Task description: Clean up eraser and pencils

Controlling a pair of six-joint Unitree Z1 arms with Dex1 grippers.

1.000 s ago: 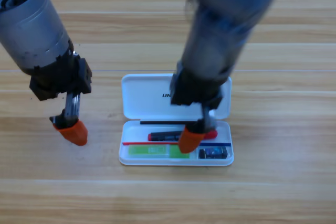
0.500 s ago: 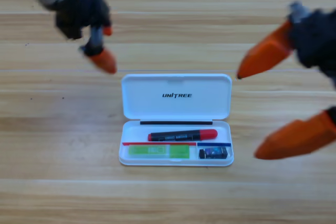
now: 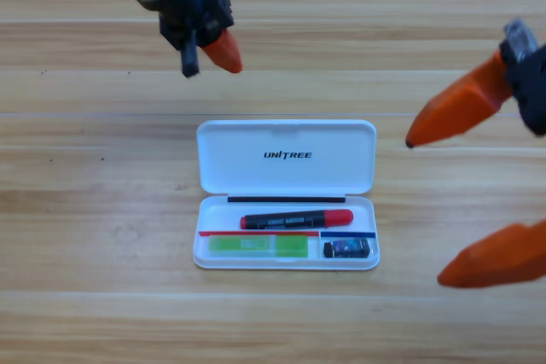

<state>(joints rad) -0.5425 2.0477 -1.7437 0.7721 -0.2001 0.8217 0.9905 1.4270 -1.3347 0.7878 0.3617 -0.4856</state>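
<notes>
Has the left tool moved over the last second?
Yes. The left tool has gone from beside the white case's lower left to above its lid's top left corner, up and rightward, away from the tray.

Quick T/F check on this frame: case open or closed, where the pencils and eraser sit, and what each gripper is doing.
1. The white case lies open. True.
2. The red-and-black pencil lies on the table beside the case. False: it lies inside the case's lower tray.
3. The green pencil lies in the tray, below the red-and-black one in the picture. True.
4. The eraser is held by the right gripper. False: it sits in the tray's lower right corner; that gripper's jaws are spread open and hold nothing.
5. The left gripper touches the case lid. False: it is above the case in the picture, apart from it.
</notes>
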